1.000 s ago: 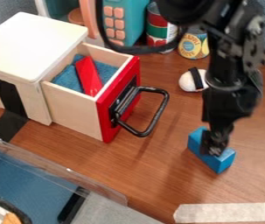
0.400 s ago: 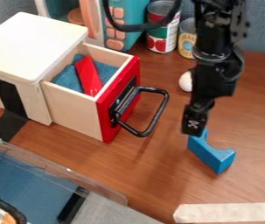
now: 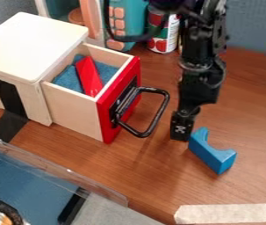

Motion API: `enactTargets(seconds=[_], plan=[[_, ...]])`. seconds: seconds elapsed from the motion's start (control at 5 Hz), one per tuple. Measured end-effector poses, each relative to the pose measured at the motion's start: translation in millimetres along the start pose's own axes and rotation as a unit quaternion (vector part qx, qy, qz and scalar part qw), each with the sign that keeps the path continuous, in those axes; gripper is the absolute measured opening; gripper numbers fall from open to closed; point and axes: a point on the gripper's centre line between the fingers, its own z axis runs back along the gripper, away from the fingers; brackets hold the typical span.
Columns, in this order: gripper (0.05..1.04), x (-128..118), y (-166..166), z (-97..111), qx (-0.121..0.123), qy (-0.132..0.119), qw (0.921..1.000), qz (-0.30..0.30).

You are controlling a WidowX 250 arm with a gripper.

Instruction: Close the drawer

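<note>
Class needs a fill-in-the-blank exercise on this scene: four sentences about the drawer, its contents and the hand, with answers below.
1. The drawer is ____, so the task is not yet done.
2. Its handle is ____ in colour.
3. The long block on the cloth in the drawer is ____.
4. The hand hangs between the handle and a ____ notched block.

Missing words: open; black; red; blue.
</note>
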Motion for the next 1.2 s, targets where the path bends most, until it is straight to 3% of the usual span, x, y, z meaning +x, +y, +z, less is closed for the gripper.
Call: enactTargets(seconds=[0.4,1.2], plan=[[1.0,-17.0,7.3,-11.5,-0.012,0.008,0.9991,0.04],[1.0,-68.4,20.7,-2.4,-0.025,0.037,0.99,0.134]])
